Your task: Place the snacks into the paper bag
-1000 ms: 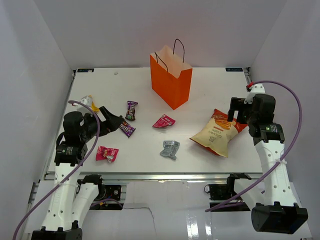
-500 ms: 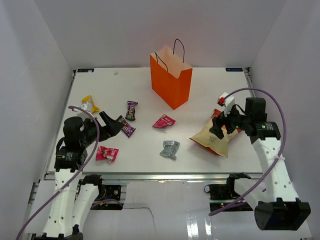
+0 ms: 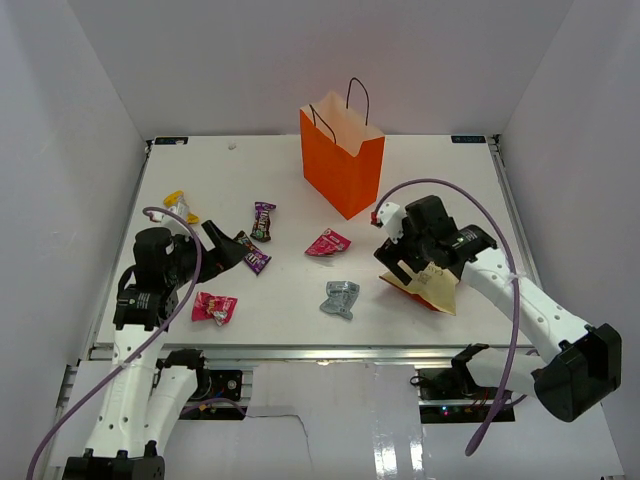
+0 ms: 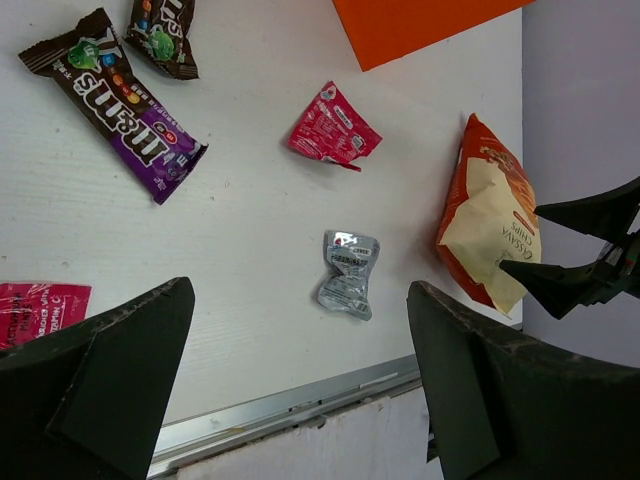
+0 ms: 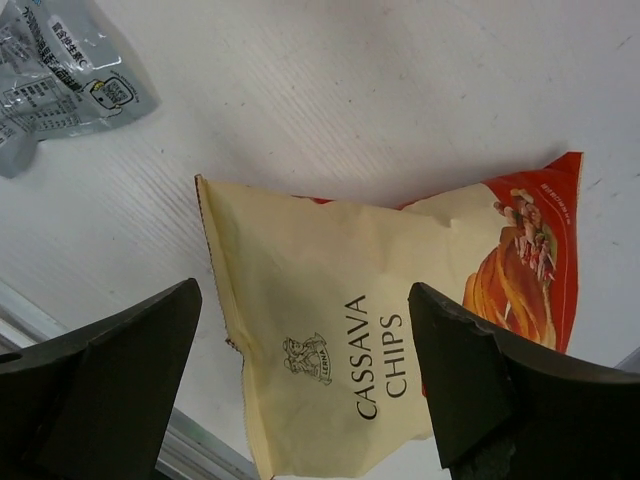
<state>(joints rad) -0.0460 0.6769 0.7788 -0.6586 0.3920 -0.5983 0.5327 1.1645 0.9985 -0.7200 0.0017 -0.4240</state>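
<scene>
chip bag [image 5: 330,330] — "CASSAVA CHIPS" | purple packet [image 4: 128,108] — "m&m's"

White rounded links are seen on the left arm [image 3: 122,395] and the right arm [image 3: 550,322], with black housings just behind each tool. A purple cable [image 3: 197,265] is looped off each wrist. Broad matte-black wedge fingers [image 4: 110,390] are shown, and a white, red-tipped block [image 3: 388,214] is mounted behind the right tool.

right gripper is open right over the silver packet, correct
Not quite. The right gripper is open, but it is over the chip bag, not the silver packet, which lies off to one side. The right wrist view shows this.
</scene>
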